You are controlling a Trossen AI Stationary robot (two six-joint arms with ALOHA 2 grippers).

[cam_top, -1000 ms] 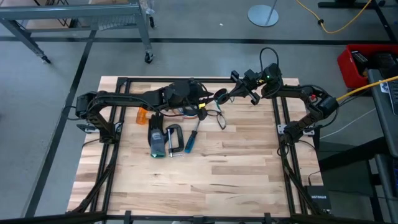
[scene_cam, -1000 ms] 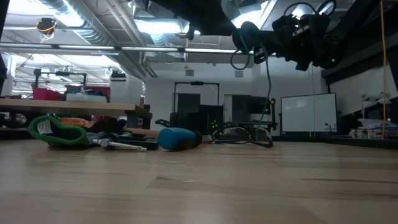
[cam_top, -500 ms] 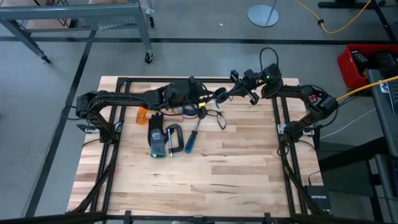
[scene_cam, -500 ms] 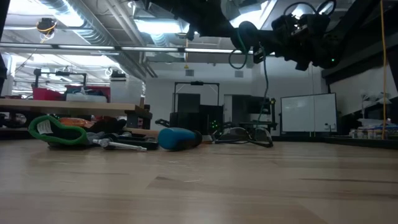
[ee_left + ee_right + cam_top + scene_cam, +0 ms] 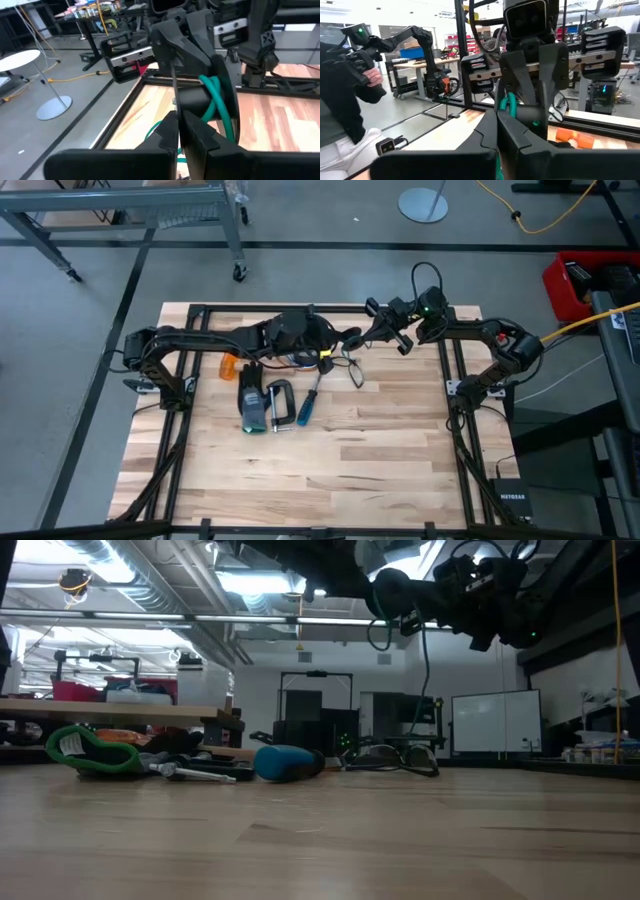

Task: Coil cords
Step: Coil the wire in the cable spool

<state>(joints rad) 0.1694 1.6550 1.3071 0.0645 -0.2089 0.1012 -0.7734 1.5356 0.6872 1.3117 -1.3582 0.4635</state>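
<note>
A workshop with a whiteboard and shelving lies beyond the wooden bench [image 5: 330, 450], and in the right wrist view a person [image 5: 342, 100] stands off the bench holding the end of another robot arm. Both arms meet above the far edge of the bench, near its middle. The left gripper [image 5: 345, 338] and the right gripper [image 5: 362, 337] face each other tip to tip, raised off the wood. The right gripper's fingers are clenched on a thin teal-green cord [image 5: 216, 102], which is looped in coils around them. The left gripper's fingers [image 5: 187, 135] are closed together just beside those coils; the teal-green cord [image 5: 173, 80] runs down between the two grippers. More cords [image 5: 345, 365] lie loose on the bench just below the grippers, near a blue-handled screwdriver [image 5: 307, 404], a clamp [image 5: 280, 402] and an orange object [image 5: 230, 366].
</note>
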